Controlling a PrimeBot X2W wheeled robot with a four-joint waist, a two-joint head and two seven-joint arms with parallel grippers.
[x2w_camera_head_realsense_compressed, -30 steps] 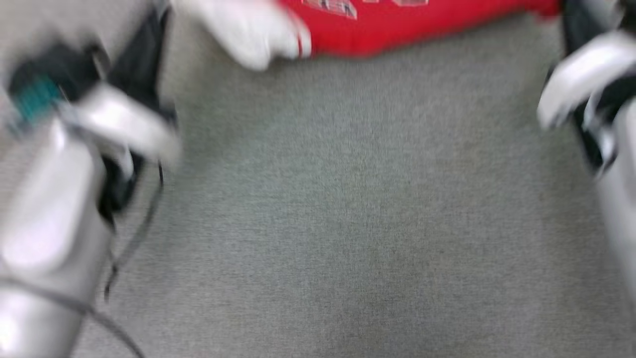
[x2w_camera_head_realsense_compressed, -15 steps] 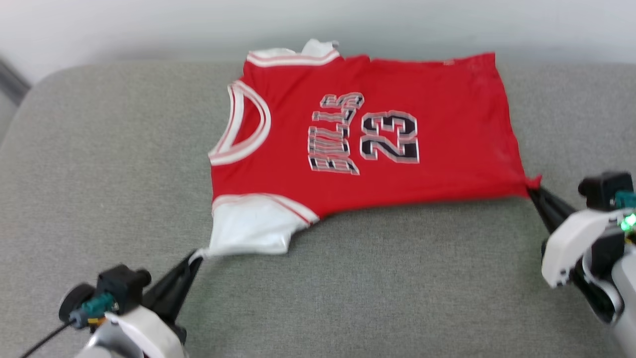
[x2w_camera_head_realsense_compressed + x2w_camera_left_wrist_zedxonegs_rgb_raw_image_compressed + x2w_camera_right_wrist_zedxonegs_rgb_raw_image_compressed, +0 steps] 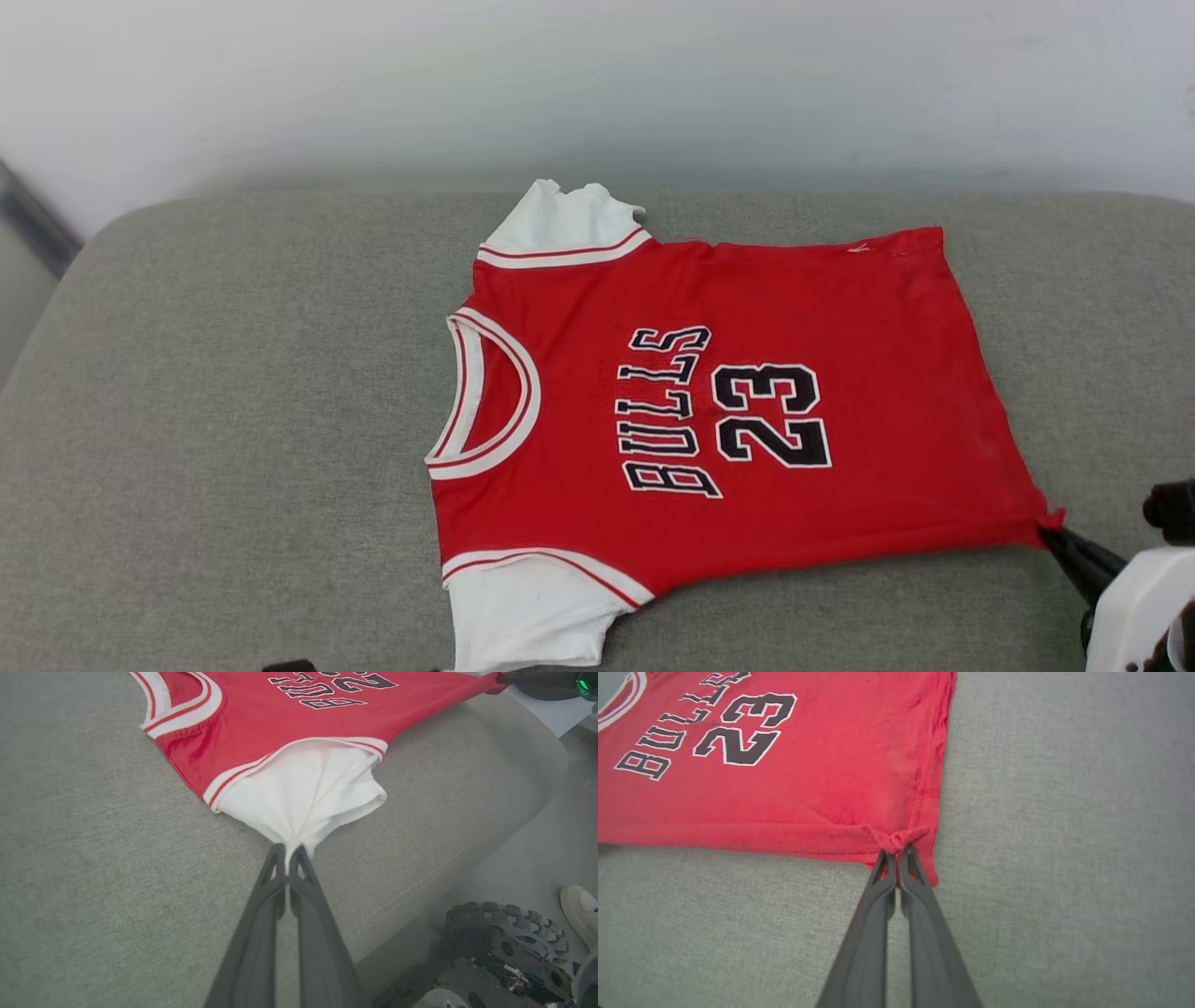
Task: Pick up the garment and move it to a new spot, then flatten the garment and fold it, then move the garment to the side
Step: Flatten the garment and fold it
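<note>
The garment, a red jersey with white sleeves, lies spread print-side up on the grey cushion, collar to the left and hem to the right. "BULLS 23" reads sideways across it. In the left wrist view my left gripper is shut on the bunched tip of the near white sleeve. My right gripper is shut on the near hem corner of the garment, which puckers at the tips; in the head view the same gripper pinches that corner at the lower right.
A pale wall runs behind the cushion's far edge. In the left wrist view the cushion's near edge drops off to the right, with a black knobbly wheel and a white shoe on the floor below.
The head camera has tilted up from the near cushion to the whole jersey and the wall. Both grippers stay shut on their corners.
</note>
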